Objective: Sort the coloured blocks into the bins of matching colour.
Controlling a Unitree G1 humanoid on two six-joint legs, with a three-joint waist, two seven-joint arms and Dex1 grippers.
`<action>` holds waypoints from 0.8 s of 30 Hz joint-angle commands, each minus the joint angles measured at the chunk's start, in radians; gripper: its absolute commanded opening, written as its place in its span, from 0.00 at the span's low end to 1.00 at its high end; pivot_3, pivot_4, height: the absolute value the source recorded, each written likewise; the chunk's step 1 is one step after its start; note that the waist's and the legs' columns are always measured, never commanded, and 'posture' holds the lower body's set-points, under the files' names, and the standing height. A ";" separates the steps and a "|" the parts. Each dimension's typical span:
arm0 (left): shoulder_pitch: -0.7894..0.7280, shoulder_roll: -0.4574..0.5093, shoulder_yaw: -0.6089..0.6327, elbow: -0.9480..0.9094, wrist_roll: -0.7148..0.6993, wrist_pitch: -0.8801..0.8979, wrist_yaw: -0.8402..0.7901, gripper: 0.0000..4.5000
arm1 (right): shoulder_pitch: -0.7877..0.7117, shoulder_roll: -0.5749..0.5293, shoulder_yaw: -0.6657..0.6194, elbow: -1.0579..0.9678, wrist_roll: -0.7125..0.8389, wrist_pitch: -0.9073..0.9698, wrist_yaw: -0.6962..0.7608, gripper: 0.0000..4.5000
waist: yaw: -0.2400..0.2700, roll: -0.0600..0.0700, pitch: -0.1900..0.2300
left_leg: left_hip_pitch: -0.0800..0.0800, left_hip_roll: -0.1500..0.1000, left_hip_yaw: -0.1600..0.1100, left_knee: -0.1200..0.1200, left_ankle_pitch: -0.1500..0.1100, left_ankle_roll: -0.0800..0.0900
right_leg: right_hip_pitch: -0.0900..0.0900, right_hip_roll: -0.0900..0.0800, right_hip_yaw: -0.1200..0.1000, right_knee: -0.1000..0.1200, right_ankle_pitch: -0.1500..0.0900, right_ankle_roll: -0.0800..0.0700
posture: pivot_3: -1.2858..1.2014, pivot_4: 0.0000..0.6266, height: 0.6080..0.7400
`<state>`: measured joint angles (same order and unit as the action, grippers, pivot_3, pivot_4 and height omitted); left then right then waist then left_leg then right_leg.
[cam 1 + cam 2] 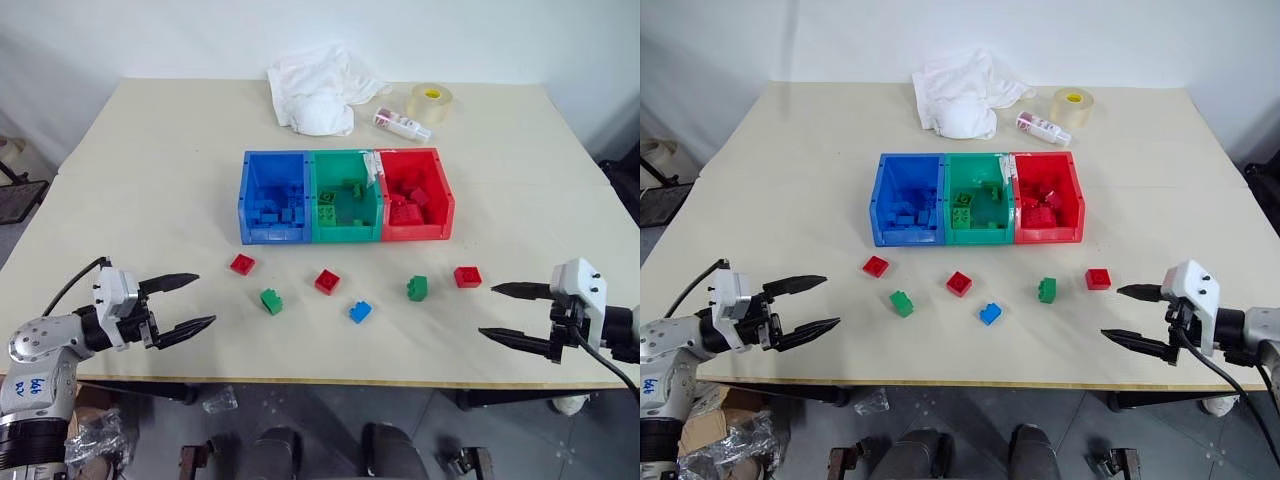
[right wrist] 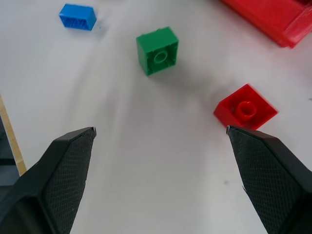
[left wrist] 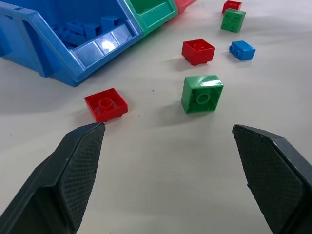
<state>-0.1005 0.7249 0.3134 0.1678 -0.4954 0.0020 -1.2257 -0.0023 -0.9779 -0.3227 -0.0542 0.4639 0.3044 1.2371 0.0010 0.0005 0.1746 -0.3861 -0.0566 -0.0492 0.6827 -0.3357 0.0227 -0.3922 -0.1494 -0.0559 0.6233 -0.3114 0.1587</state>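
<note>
Evidently staged for reach: three bins joined in a row at centre frame, blue bin [image 1: 272, 197] left, green bin [image 1: 346, 196] middle, red bin [image 1: 414, 193] right, each already loaded with bricks of its own colour, open tops facing up for easy dropping. Six loose blocks strewn across the table [image 1: 150, 180] just below the bins, well apart from one another, presumably to leave finger room around each: red block [image 1: 242, 264] lower left of the blue bin, green block [image 1: 271, 301] below and right of it, second red block [image 1: 327, 281] at centre, blue block [image 1: 360, 311] lowest, second green block [image 1: 417, 288] right of centre, third red block [image 1: 467, 276] farthest right. Left gripper [image 1: 186, 303] at lower left, fingers spread wide, holding nothing, aimed toward the nearest red and green blocks. Right gripper [image 1: 512, 313] at lower right, likewise splayed and empty, angled toward the rightmost red block, probably readied for a first pick. White cloth [image 1: 315, 90], tape roll [image 1: 431, 102] and small bottle [image 1: 402, 124] parked at the upper centre, beyond the bins, clear of the work.
</note>
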 commanded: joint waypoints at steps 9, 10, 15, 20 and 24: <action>0.011 0.010 0.009 -0.039 -0.006 0.052 0.047 0.99 | 0.019 -0.052 -0.048 0.023 -0.020 0.012 -0.001 1.00 | 0.002 0.000 0.000 | 0.000 0.000 0.000 0.000 0.000 0.000 | 0.000 0.000 0.000 0.000 0.000 0.000 | 0.52 0.24 1.00; 0.016 0.012 0.006 -0.030 0.008 0.034 0.044 0.99 | 0.022 -0.071 -0.062 0.065 -0.037 -0.006 0.006 1.00 | 0.001 0.000 0.000 | 0.000 0.000 0.000 0.000 0.000 0.000 | 0.000 0.000 0.000 0.000 0.000 0.000 | 0.52 0.24 1.00; 0.006 0.017 0.012 0.015 -0.004 0.035 0.006 0.99 | 0.042 -0.154 -0.121 0.232 -0.081 -0.068 0.046 1.00 | 0.004 0.000 0.000 | 0.000 -0.001 0.000 0.000 0.000 0.000 | 0.000 0.000 0.000 -0.001 0.000 0.000 | 0.52 0.24 1.00; -0.017 0.010 0.011 0.040 -0.007 0.006 -0.037 0.99 | 0.020 -0.172 -0.097 0.237 -0.099 -0.047 0.040 1.00 | -0.002 0.000 0.000 | 0.000 0.000 0.001 0.000 0.000 0.000 | 0.000 0.000 0.000 -0.001 0.000 0.000 | 0.52 0.24 1.00; -0.047 -0.004 0.006 0.058 -0.008 -0.008 -0.046 0.99 | -0.085 -0.163 0.008 0.230 -0.099 0.021 0.051 1.00 | -0.004 0.001 0.000 | 0.000 0.001 0.002 0.000 0.000 0.000 | 0.000 0.000 0.000 -0.001 0.000 0.000 | 0.52 0.24 1.00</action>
<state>-0.1377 0.7209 0.3124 0.2207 -0.4864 0.0081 -1.2674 -0.0559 -1.1283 -0.3267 0.1945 0.3624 0.3139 1.2772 -0.0026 0.0012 0.1749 -0.3858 -0.0556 -0.0476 0.6824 -0.3358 0.0229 -0.3922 -0.1493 -0.0561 0.6219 -0.3114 0.1587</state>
